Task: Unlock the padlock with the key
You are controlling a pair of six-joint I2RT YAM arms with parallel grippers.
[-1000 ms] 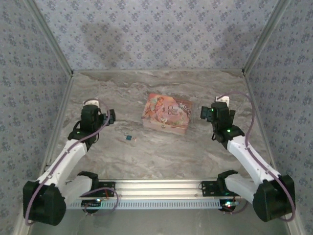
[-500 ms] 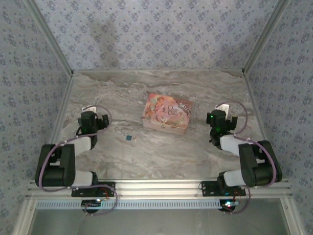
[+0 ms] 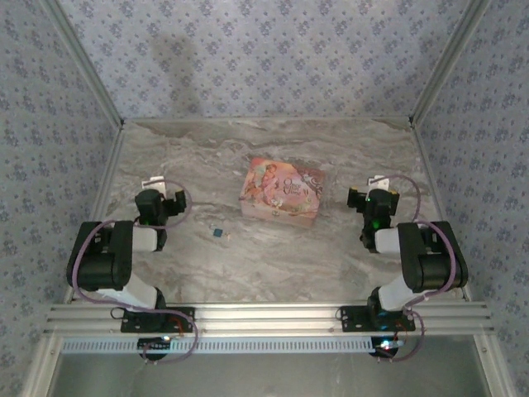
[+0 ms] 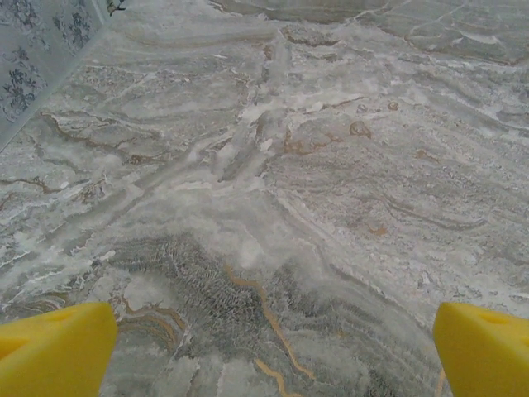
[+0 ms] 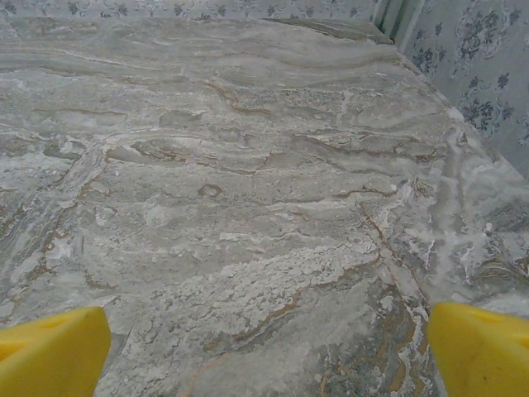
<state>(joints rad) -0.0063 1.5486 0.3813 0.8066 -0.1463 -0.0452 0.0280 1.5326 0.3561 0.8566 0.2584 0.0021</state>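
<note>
The padlock (image 3: pixel 217 233) is a tiny blue-teal square lying on the marble table (image 3: pixel 273 265), left of centre. A speck beside it is too small to name as the key. My left gripper (image 3: pixel 159 201) rests low at the table's left side, well left of the padlock. Its yellow fingertips (image 4: pixel 54 347) stand wide apart over bare marble, so my left gripper (image 4: pixel 273 351) is open and holds nothing. My right gripper (image 3: pixel 374 200) sits low at the right side. Its gripper (image 5: pixel 264 351) is open, with yellow fingertips (image 5: pixel 479 347) spread over bare table.
A pink picture-printed box (image 3: pixel 282 192) lies at mid-table between the two grippers. Patterned walls (image 3: pixel 264 58) close in the back and both sides. An aluminium rail (image 3: pixel 264 318) runs along the near edge by the arm bases.
Both arms have folded back on themselves, elbows drawn in over their bases. The grippers have come down low at the table's sides. Padlock and box have not moved.
</note>
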